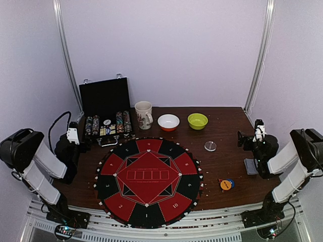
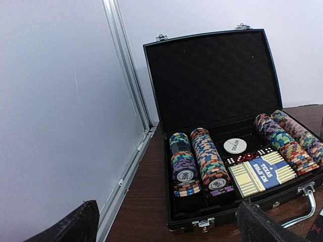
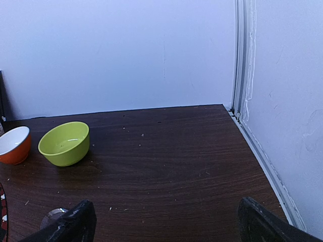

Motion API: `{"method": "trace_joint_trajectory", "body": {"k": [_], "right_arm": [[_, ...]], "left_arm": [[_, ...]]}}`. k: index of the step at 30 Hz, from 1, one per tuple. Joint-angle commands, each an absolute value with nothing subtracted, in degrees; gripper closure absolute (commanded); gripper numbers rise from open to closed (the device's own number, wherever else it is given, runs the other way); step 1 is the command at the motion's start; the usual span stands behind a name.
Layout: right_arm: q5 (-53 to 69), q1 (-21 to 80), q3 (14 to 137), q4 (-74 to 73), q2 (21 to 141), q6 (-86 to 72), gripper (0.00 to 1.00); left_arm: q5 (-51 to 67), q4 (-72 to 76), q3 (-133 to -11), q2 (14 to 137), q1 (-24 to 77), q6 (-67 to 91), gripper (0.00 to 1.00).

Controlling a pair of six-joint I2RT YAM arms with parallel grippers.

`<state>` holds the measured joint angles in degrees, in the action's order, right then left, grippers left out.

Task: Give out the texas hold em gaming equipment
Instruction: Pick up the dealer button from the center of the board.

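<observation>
Gaping wide in its own wrist view, the left gripper (image 2: 169, 227) has its two black fingers far apart and grips nothing, and the right gripper (image 3: 169, 224) is spread just as wide and just as free. Both arms are folded, elbows pushed out to the sides and wrists raised over the table (image 1: 227, 161). The left one faces the open black case (image 1: 105, 98) at the back left, and the right one faces the back right corner. Inside the case, the left wrist view lets four rows of striped poker chips (image 2: 207, 159) be counted, two on each side. Between them sit one white dealer button (image 2: 235, 145), a line of red dice (image 2: 247, 156) and two card packs (image 2: 262, 174), detail that the top view blurs. Only the top view shows the one stack of blue-grey playing cards (image 1: 251, 166) lying just beside the right arm, and the orange disc (image 1: 225, 185) touching the blue disc (image 1: 230, 181) near the round mat (image 1: 148, 181). One mug (image 1: 144, 115) and two bowls, the orange bowl (image 3: 12, 146) and the green bowl (image 3: 64, 143), stand along the back. One clear disc (image 1: 210, 146) lies in front of the green bowl, and the right wrist view catches it only at its bottom edge.
</observation>
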<state>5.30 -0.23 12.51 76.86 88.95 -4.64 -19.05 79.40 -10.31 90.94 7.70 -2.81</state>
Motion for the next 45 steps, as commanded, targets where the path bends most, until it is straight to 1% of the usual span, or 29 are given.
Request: {"method": "trace_joint_trajectory", "body": {"k": [1,3,5,7,9,11,12,14,16,18,21,24,27,31,34,38,42,45], "right_arm": [[4.2,0.1,12.3,78.3,89.2,-4.3,0.00],[4.2,0.1,12.4,78.2,89.3,-4.3,0.00],[4.2,0.1,12.5,78.0,89.3,-4.3,0.00],[4.3,0.1,12.2,78.6,89.2,-4.4,0.00],[3.8,0.0,13.4,76.1,87.7,-4.7,0.00],[1.6,-0.2,17.7,63.4,83.5,-6.0,0.00],[0.0,-0.3,20.9,56.1,81.4,-7.0,0.00],[-1.8,-0.6,27.2,46.0,78.6,-9.1,0.00],[0.5,-0.5,33.8,37.5,77.5,-10.0,0.00],[5.1,0.2,40.2,28.8,78.2,-10.3,0.00],[2.9,4.1,51.6,14.6,81.3,-9.1,0.00],[2.1,7.1,59.6,1.9,84.9,-10.4,0.00],[-0.3,11.0,64.9,-9.0,88.2,-11.6,0.00],[-4.0,19.2,69.5,-18.7,94.1,-11.4,0.00],[-0.2,20.9,74.7,-26.1,101.3,-11.1,0.00],[-1.1,21.3,81.3,-33.7,109.2,-11.5,0.00],[1.0,22.0,84.0,-35.0,113.0,-12.6,0.00],[-2.1,23.0,86.3,-39.1,115.7,-11.6,0.00]], "left_arm": [[-18.7,81.9,-10.9,90.3,7.3,-2.4,0.02],[-18.8,80.5,-10.3,86.7,7.2,-2.7,0.02],[-19.9,73.2,-10.8,80.4,7.2,-1.9,0.02],[-21.6,65.4,-14.1,74.7,7.2,-1.5,0.02],[-22.6,64.5,-15.9,70.8,7.4,-2.6,0.02],[-23.8,60.4,-20.1,66.7,7.3,-2.4,0.02],[-24.2,55.9,-23.0,64.7,7.3,-1.8,0.02],[-23.7,43.2,-31.1,61.6,7.3,0.0,0.02],[-21.5,30.8,-39.4,60.4,7.3,1.6,0.02],[-18.8,19.3,-47.4,60.8,7.4,3.7,0.02],[-12.6,3.1,-57.1,63.1,7.9,6.6,0.02],[-8.6,-5.8,-62.8,64.9,10.1,6.6,0.02],[-7.0,-9.7,-65.3,66.8,15.2,4.3,0.02],[-4.0,-11.1,-66.8,71.0,21.6,-1.3,0.02],[1.1,-10.7,-66.9,74.2,22.1,-0.3,0.02],[5.0,-6.8,-65.2,76.9,22.2,0.4,0.02],[6.5,-5.4,-64.8,80.4,22.4,2.4,0.02],[7.6,-5.3,-64.4,82.1,22.7,2.5,0.02]]}}
